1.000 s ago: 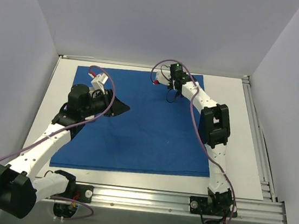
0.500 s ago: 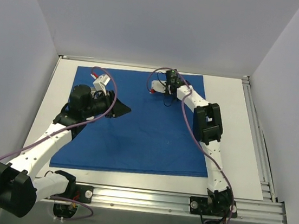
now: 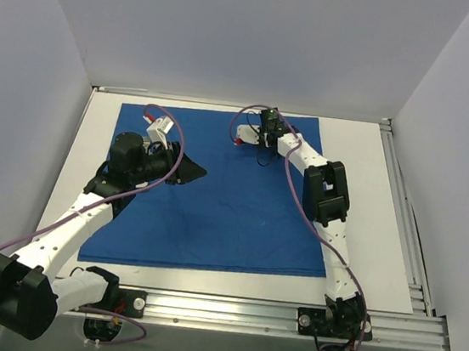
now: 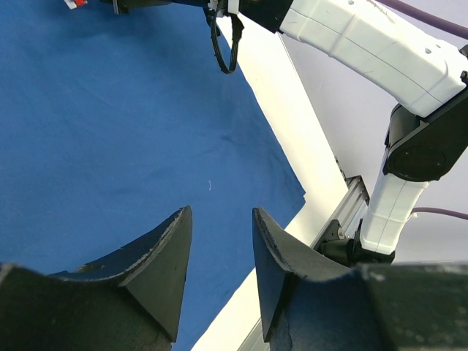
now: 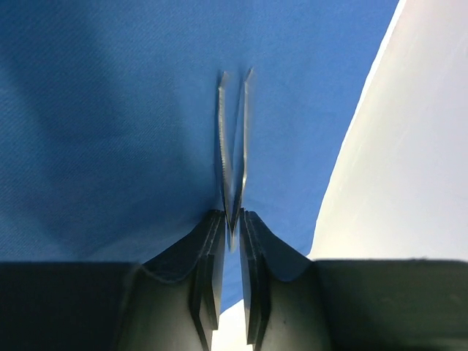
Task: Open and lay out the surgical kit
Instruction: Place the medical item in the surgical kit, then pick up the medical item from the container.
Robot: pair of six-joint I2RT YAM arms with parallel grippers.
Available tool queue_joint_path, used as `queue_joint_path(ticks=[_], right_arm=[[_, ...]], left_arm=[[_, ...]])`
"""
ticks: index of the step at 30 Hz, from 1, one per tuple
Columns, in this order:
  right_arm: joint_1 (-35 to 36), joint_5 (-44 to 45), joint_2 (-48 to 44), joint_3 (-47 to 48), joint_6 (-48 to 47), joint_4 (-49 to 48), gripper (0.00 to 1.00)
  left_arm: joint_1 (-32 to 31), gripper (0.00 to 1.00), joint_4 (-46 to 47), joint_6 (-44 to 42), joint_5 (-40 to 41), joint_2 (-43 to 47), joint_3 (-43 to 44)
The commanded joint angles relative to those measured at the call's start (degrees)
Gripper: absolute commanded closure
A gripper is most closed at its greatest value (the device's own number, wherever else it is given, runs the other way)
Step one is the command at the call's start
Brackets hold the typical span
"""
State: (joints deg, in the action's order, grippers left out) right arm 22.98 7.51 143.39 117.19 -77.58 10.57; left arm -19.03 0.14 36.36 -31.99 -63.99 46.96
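Royal-blue cloth wrap (image 3: 229, 218) of surgical kit lies open as flat rectangular sheet on white tabletop (image 3: 364, 200). Right hand (image 5: 232, 219) clamped on thin metal two-tine tweezers (image 5: 232, 131), tips out over far part of sheet, near its edge. Left hand (image 4: 219, 241) fingers apart, empty, above sheet's left half. No tray in view. Judged step: laying out instruments. Next move calls for lowering tweezers flat onto cloth, inside edge, then releasing.
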Motion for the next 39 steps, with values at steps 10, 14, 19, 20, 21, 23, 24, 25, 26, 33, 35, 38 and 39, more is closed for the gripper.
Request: queue_joint_path(ticks=[10, 14, 19, 20, 21, 23, 24, 25, 26, 33, 35, 38, 39], right_arm=[[0.5, -1.0, -2.4, 0.9, 3.4, -0.4, 0.64], [0.4, -1.1, -6.9, -0.5, 9.0, -2.7, 0.52], [0.3, 0.1, -14.0, -5.4, 16.0, -4.9, 0.44], [0.4, 1.1, -15.6, -5.7, 18.1, -5.1, 0.41], [0.6, 1.5, -16.3, -5.7, 22.0, -3.9, 0.41], [0.9, 1.8, -19.4, -7.6, 25.4, -2.8, 0.39], [1.0, 1.9, -20.7, -8.8, 29.3, -3.4, 0.37], [1.2, 1.9, -21.8, -10.1, 31.6, -3.7, 0.35], [1.8, 0.9, -24.4, -12.9, 34.2, -4.5, 0.33], [4.4, 2.7, -29.0, -9.1, 65.2, -6.6, 0.35], [5.7, 3.9, -28.9, -8.3, 74.4, -5.0, 0.43], [8.9, 4.0, -31.0, -11.9, 79.9, -4.8, 0.47], [9.7, 5.4, -32.0, -16.2, 84.0, -6.5, 0.47]], left_arm=[[0.1, 0.52, 0.0, -0.4, -0.6, 0.7, 1.7], [1.5, 0.52, -5.1, -1.2, 1.7, 0.6, 3.3], [5.7, 0.52, -12.7, -3.9, 6.7, -0.3, 6.5], [6.6, 0.53, -14.4, -4.2, 7.7, -1.1, 7.3], [7.7, 0.55, -16.2, -4.7, 8.5, -2.0, 8.1], [10.7, 0.57, -21.6, -5.5, 10.4, -5.7, 11.3], [11.5, 0.57, -23.6, -7.2, 11.0, -7.0, 12.6], [12.1, 0.57, -27.4, -8.3, 13.2, -9.6, 14.0], [12.4, 0.57, -29.0, -9.5, 15.0, -10.8, 16.7], [13.9, 0.58, -35.4, -13.9, 28.6, -19.8, 23.7], [14.4, 0.59, -37.0, -14.1, 30.7, -23.5, 25.5], [14.5, 0.6, -37.8, -15.3, 33.1, -27.8, 28.9], [14.5, 0.6, -37.4, -16.1, 35.0, -28.5, 29.4]])
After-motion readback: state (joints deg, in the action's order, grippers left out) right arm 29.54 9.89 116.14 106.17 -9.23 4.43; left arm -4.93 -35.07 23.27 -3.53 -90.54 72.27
